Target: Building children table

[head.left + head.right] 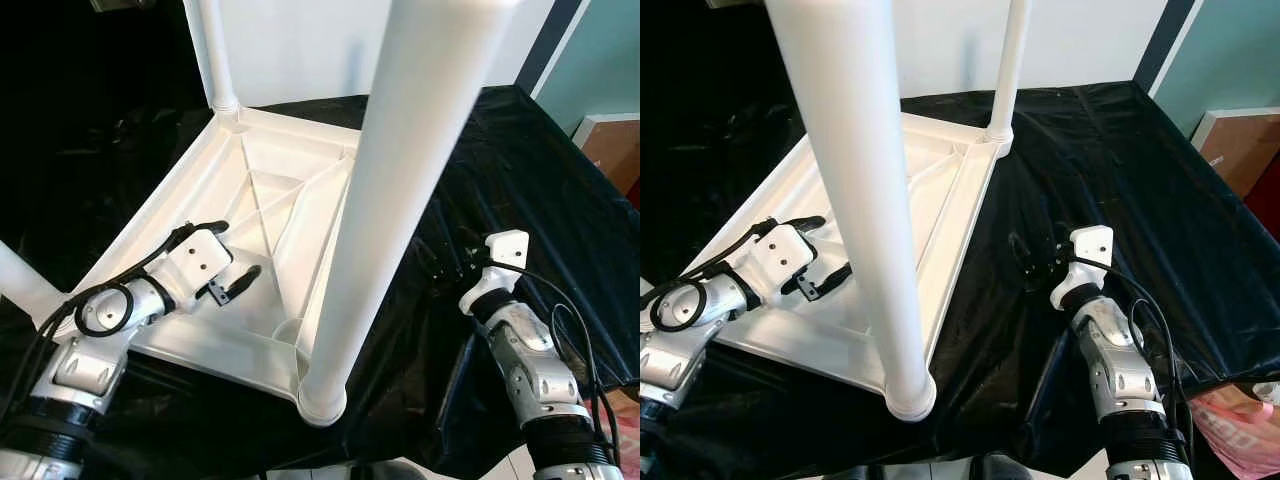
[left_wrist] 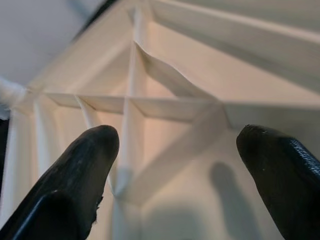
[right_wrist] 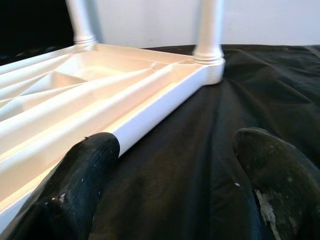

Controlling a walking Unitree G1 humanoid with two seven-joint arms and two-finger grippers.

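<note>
A white plastic children's table (image 1: 290,200) lies upside down on a black cloth (image 1: 540,180), its ribbed underside facing up. Four white legs stand in its corners: two near ones and two far ones. My left gripper (image 1: 235,255) hovers open just over the ribbed underside near the front rim, nothing between its fingers (image 2: 75,185). My right gripper (image 1: 1035,262) is open low over the cloth, just right of the table's side rim (image 3: 150,120), holding nothing.
The black cloth covers the whole work surface and drops off at the front and right edges. A brown box (image 1: 615,150) stands by the teal wall at the far right. A pink bag (image 1: 1240,420) lies at the lower right.
</note>
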